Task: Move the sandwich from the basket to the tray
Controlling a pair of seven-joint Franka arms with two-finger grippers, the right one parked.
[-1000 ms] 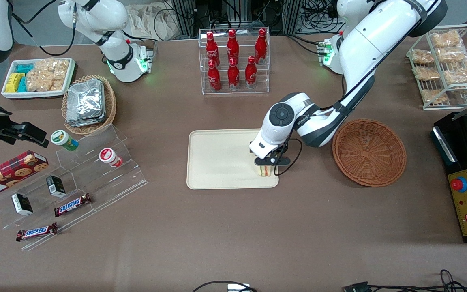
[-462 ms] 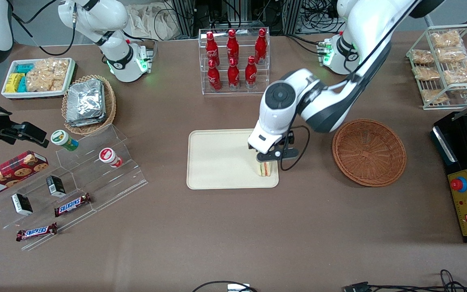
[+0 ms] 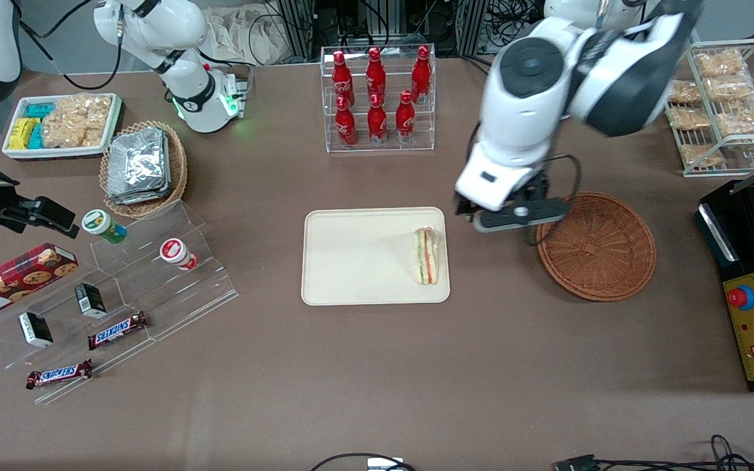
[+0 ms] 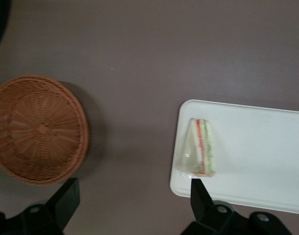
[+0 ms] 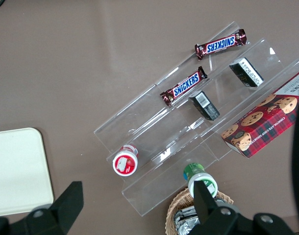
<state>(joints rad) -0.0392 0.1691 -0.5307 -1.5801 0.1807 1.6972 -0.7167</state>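
Sandwich (image 3: 426, 256) lies on the tray (image 3: 351, 258) in the front view, at the tray's end toward the working arm, its layered edge facing up through the clear wrap. The gripper (image 3: 511, 216) hangs raised above the tabletop (image 3: 377, 366) between the tray and the basket (image 3: 596, 245), holding nothing. Its fingers are hidden under the wrist body and camera mount here, and the mount overlaps the basket's rim, so part of the weave is covered. The arm's upper links run out of the picture.

From the left wrist view, the two dark fingers (image 4: 66, 198) stand wide apart with bare tabletop between them, so the gripper is released; their bases are cut off at the picture's edge. The sandwich (image 4: 199, 153) rests just inside the tray's (image 4: 267, 161) rim, and the tray itself is cut off. The basket (image 4: 37, 129) sits well apart from the tray, with nothing in it.

The right wrist view shows only two rounded corners of the tray (image 5: 17, 169).
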